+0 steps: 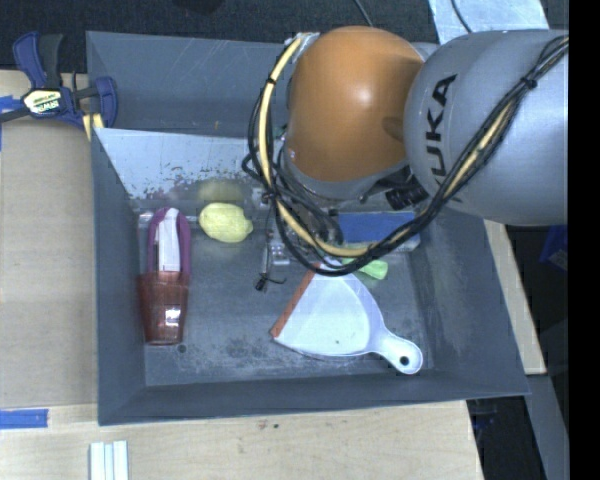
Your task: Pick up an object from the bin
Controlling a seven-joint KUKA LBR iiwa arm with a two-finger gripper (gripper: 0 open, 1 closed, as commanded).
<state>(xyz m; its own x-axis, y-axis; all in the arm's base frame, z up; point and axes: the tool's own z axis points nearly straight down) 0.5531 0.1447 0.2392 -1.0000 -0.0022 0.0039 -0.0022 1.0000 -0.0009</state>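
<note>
The arm (490, 118) comes into the grey bin (115, 288) above the white scoop (330, 320), which lies flat on the bin floor with its small round handle pointing toward the near right corner. The arm's rounded orange cover (350, 103) and a bundle of yellow and black cables (265, 148) hang over the area beyond the scoop. Below them the end effector (272, 266) sits low over bare floor, just beyond the scoop's left edge; whether it is open or closed cannot be told, and nothing can be seen held in it. An orange strip (292, 310) runs along the scoop's left side, touching it or part of it; which one is unclear. The thing closest to the end effector besides the scoop is a yellow-green lump (225, 222), rounded like a small lemon, lying further from the scoop on its far left and just beside the end effector, apart from it. A small green piece (376, 268) shows just past the scoop's far edge, partly under the cables, and a blue piece (380, 228) lies a little beyond that under the arm. Well to the scoop's left, a pink and maroon container (165, 283) lies lengthwise near the bin's left wall.
</note>
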